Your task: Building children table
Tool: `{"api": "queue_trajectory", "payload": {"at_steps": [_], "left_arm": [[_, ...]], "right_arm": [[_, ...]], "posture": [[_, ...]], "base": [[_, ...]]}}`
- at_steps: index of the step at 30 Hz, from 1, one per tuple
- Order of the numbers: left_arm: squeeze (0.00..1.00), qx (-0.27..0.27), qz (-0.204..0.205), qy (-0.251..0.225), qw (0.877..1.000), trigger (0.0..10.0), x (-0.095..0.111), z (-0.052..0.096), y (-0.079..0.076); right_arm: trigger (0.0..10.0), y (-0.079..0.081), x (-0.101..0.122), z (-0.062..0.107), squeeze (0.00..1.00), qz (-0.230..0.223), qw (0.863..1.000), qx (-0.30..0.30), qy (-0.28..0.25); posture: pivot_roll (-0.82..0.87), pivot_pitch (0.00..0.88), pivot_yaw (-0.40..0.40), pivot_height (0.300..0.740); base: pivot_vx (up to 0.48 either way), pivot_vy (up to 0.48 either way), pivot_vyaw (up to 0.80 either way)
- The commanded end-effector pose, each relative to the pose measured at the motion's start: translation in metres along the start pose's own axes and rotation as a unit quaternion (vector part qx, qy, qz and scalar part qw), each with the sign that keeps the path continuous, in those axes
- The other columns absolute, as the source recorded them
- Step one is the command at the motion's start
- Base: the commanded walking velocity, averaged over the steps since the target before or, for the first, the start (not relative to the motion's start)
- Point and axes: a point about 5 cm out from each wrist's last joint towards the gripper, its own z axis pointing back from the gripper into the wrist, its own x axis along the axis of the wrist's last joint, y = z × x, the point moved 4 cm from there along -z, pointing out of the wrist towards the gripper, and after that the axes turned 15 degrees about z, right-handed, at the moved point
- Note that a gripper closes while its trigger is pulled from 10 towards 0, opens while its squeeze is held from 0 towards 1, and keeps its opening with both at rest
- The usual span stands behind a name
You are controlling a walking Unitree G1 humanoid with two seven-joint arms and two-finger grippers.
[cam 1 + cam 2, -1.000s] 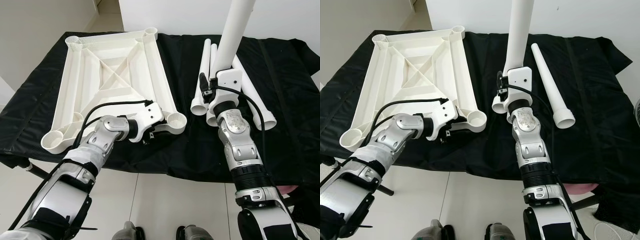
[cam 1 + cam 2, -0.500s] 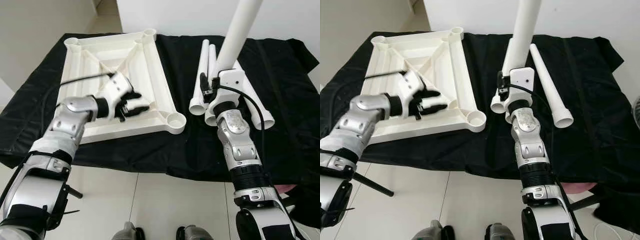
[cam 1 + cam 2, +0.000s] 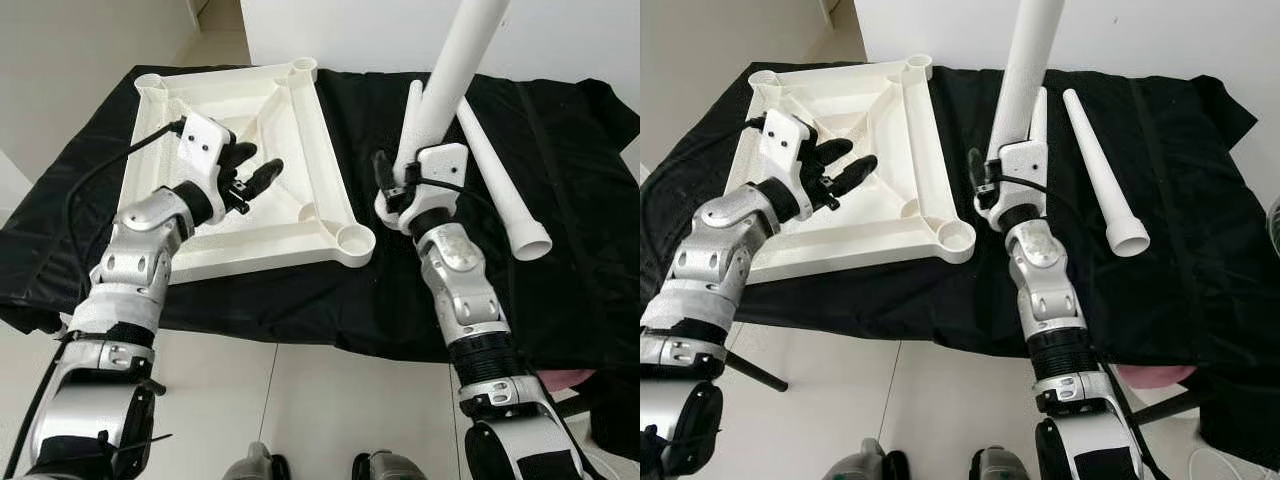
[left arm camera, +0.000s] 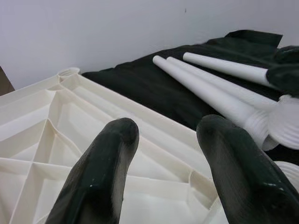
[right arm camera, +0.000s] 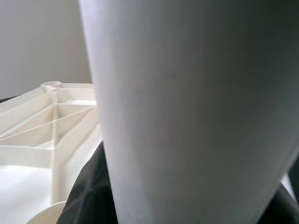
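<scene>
1. Tabletop panel point(image 3: 240, 170), white moulded plastic, lies underside up on the black cloth point(image 3: 560, 240) toward the cloth's left side, its ribs and four round corner sockets facing upward.
2. Nearest the robot, the near right corner socket point(image 3: 355, 240) is empty and sits just beside the right arm.
3. Left gripper point(image 3: 255, 175) hovers over the middle of the panel, its two black fingers point(image 4: 100, 172) spread apart and holding nothing.
4. Right gripper point(image 3: 392, 190) appears closed around the wide, threaded end of a table leg point(image 3: 455, 70), held near upright and leaning slightly away, with that end low above the cloth close to the panel's right edge.
5. Three spare legs lie on the cloth's right half: a loose leg point(image 3: 500, 180) running toward the near right, and two more legs partly hidden behind the held one.
6. Handling, as a judgement: the leg looks hollow, light and stiff, with a smooth tapered surface that could slip or swing in a two-finger grip, so holding it near the thick end, as now, gives the best control.
7. The panel looks rigid but light enough to slide on the cloth; pressing on a rib or the rim near the socket would likely steady it while the leg goes in.
</scene>
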Motion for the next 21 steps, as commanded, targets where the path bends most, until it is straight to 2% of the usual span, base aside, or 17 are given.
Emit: {"api": "queue_trajectory", "payload": {"at_steps": [1, 8, 9, 10, 12, 14, 15, 17, 18, 19, 21], "left_arm": [[0.0, 0.121, 0.01, -0.04, 0.992, 10.0, 0.006, 0.008, 0.022], [0.0, 0.183, 0.011, -0.075, 0.98, 10.0, 0.002, 0.019, 0.021], [0.0, 0.199, -0.004, -0.077, 0.977, 10.0, 0.001, 0.022, 0.023], [0.0, 0.199, -0.004, -0.077, 0.977, 10.0, 0.001, 0.022, 0.023], [0.0, 0.229, -0.008, -0.088, 0.969, 10.0, 0.0, 0.027, 0.027], [0.0, 0.229, -0.008, -0.088, 0.969, 10.0, 0.0, 0.027, 0.027], [0.0, 0.235, 0.004, -0.089, 0.968, 10.0, -0.001, 0.029, 0.029], [0.0, 0.226, 0.004, -0.083, 0.971, 10.0, -0.002, 0.029, 0.026], [0.0, 0.209, 0.016, -0.075, 0.975, 10.0, -0.005, 0.028, 0.021], [0.0, 0.195, 0.011, -0.071, 0.978, 10.0, -0.005, 0.029, 0.016], [0.0, 0.195, 0.011, -0.071, 0.978, 10.0, -0.005, 0.029, 0.016]], "right_arm": [[10.0, 0.008, -0.002, 0.002, 0.0, -0.007, 1.0, 0.012, -0.004], [10.0, 0.018, -0.007, 0.003, 0.0, -0.02, 0.999, 0.034, -0.003], [10.0, 0.019, -0.008, 0.003, 0.0, -0.022, 0.999, 0.036, -0.002], [10.0, 0.019, -0.008, 0.003, 0.0, -0.022, 0.999, 0.036, -0.002], [10.0, 0.02, -0.01, 0.003, 0.0, -0.025, 0.999, 0.039, 0.0], [10.0, 0.02, -0.01, 0.003, 0.0, -0.025, 0.999, 0.039, 0.0], [10.0, 0.022, -0.011, 0.002, 0.0, -0.027, 0.999, 0.044, 0.001], [10.0, 0.024, -0.012, 0.003, 0.0, -0.027, 0.998, 0.049, 0.002], [10.0, 0.025, -0.014, 0.003, 0.0, -0.027, 0.998, 0.053, 0.004], [10.0, 0.025, -0.015, 0.003, 0.0, -0.027, 0.998, 0.054, 0.007], [10.0, 0.025, -0.015, 0.003, 0.0, -0.027, 0.998, 0.054, 0.007]], "posture": [[-0.07, 0.039, 0.062, 0.74], [-0.06, 0.037, 0.04, 0.74], [-0.06, 0.042, 0.037, 0.74], [-0.06, 0.042, 0.037, 0.74], [-0.06, 0.042, 0.037, 0.74], [-0.06, 0.042, 0.037, 0.74], [-0.06, 0.049, 0.031, 0.74], [-0.06, 0.056, 0.033, 0.74], [-0.06, 0.056, 0.033, 0.74], [-0.05, 0.059, 0.035, 0.74], [-0.05, 0.059, 0.035, 0.74]], "base": [[0.0, 0.0, 0.0], [0.0, 0.0, 0.0], [0.0, 0.0, 0.0], [0.0, 0.0, 0.0], [0.0, 0.0, 0.0], [0.0, 0.0, 0.0], [0.0, 0.0, 0.0], [0.0, 0.0, 0.0], [0.0, 0.0, 0.0], [0.0, 0.0, 0.0], [0.0, 0.0, 0.0]]}}
